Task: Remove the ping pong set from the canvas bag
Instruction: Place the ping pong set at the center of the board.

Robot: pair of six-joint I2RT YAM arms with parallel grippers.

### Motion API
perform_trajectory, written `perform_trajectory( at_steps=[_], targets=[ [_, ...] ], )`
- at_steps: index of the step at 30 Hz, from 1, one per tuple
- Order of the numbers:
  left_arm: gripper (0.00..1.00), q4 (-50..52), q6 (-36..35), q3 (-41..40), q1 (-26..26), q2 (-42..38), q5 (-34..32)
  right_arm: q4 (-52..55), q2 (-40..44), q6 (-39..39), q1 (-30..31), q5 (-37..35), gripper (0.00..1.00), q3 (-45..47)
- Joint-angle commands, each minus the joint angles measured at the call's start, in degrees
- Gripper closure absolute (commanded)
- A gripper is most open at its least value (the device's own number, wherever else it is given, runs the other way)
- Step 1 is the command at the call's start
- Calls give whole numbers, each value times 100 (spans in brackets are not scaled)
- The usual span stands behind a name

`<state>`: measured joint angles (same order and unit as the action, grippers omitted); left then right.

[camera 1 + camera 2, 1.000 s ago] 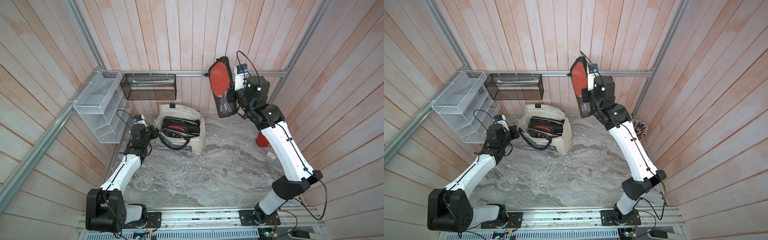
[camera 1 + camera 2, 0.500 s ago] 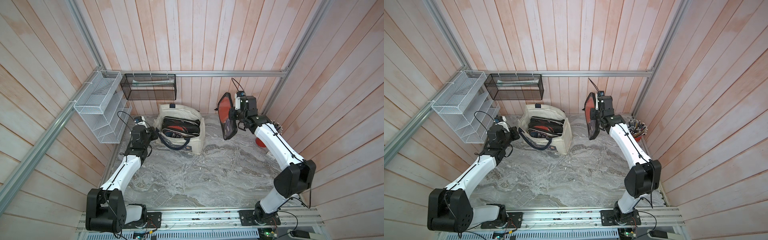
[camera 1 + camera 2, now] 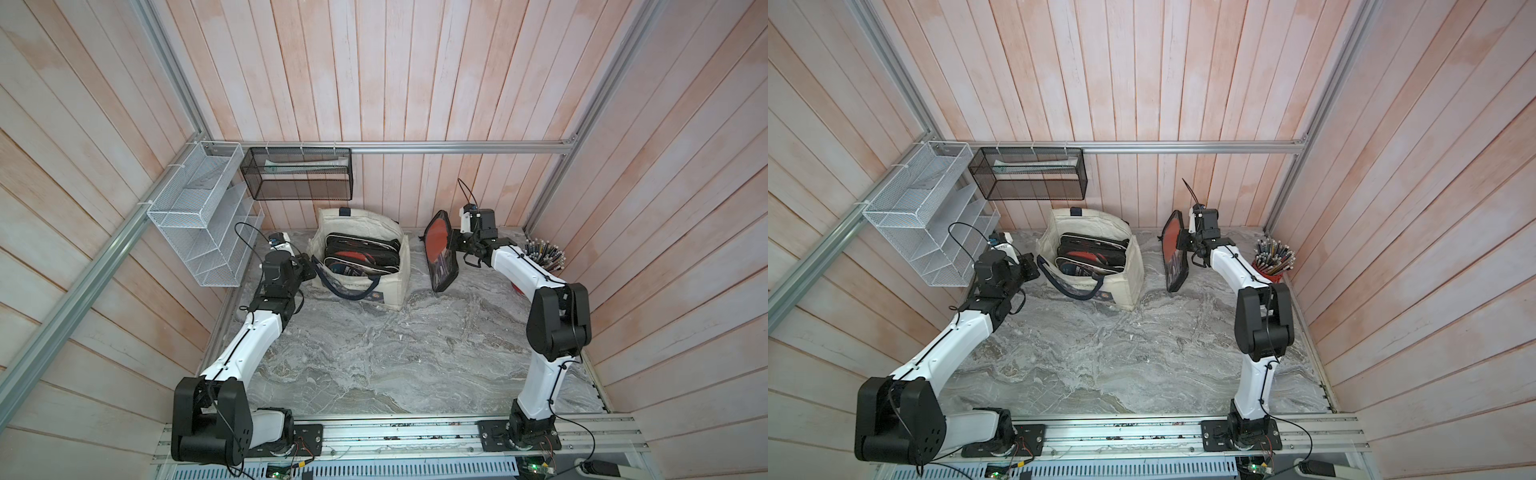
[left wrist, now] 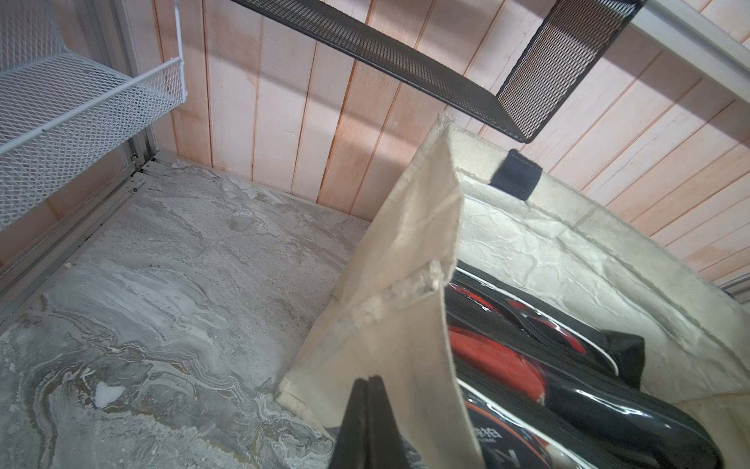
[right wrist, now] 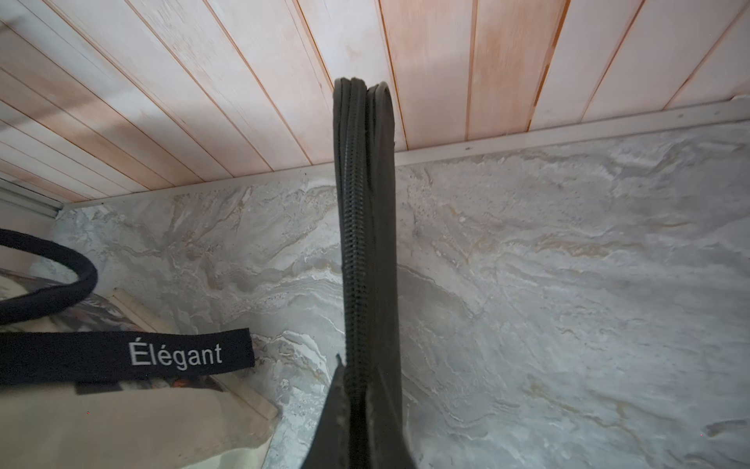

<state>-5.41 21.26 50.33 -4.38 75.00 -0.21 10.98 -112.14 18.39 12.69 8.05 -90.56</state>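
Observation:
The cream canvas bag (image 3: 390, 291) (image 3: 1125, 286) stands open at the back of the table, with several black zipped ping pong cases (image 3: 361, 257) (image 4: 568, 390) inside it. My right gripper (image 3: 455, 245) (image 3: 1188, 241) (image 5: 359, 406) is shut on the zip edge of one ping pong set (image 3: 440, 253) (image 3: 1173, 249) (image 5: 365, 203). It holds that set upright to the right of the bag, lower end still above the tabletop. My left gripper (image 3: 305, 268) (image 3: 1030, 266) (image 4: 368, 390) is shut against the bag's left side, by the navy handle (image 3: 353, 295). Nothing shows between its tips.
A red cup of pens (image 3: 544, 253) stands by the right wall, behind my right arm. On the walls above the bag's left hang a white mesh rack (image 3: 199, 232) and a black mesh basket (image 3: 299, 174). The handle's "Élégant" label (image 5: 174, 355) lies close to the held set.
My right arm has come down from high above the table, lowering the held ping pong set toward the table right of the bag. The left arm and bag have not moved.

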Motion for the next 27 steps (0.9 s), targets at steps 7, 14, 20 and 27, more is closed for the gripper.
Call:
perform_trajectory(
  at_steps=[7,14,20,27],
  targets=[
    [100,-173,-25,-119,37,-38,73,-96,-415,34,-29,-496,100,202],
    [100,-210,15,-150,35,-4,73,352,-953,-12,-24,-686,100,-90],
    [100,-212,-10,-133,40,-11,73,496,-1100,-61,-23,-905,76,-146],
    [100,-214,-7,-153,34,-47,100,318,-287,-459,161,-1348,14,67]
  ],
)
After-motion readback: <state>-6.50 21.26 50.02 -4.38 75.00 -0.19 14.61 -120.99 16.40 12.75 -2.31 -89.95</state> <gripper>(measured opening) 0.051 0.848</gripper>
